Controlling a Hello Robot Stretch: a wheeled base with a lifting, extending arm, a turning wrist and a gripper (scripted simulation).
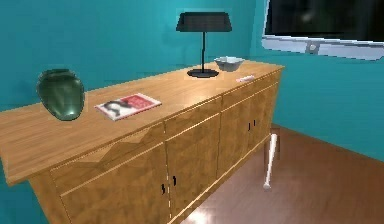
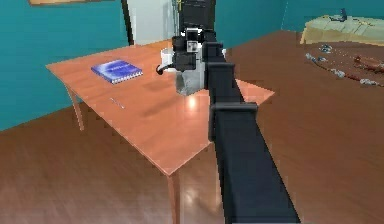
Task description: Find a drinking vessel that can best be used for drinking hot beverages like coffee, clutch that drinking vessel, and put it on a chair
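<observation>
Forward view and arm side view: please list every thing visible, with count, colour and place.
Sideboard: one, light wood, across forward view.
Vase: one, dark green, sideboard's left.
Magazine: one, white and red, right of vase.
Lamp: one, black, sideboard's far part.
Bowl: one, pale, right of lamp.
Bat: one, white, leaning at sideboard's end.
Window: one, dark, upper right.
Table: one, reddish wood, arm side view.
Book: one, blue, on table.
Mug: one, white, by the fingers.
Arm: one, dark, over table.
Fingers: two, dark, at mug; whether they hold anything cannot be told.
</observation>
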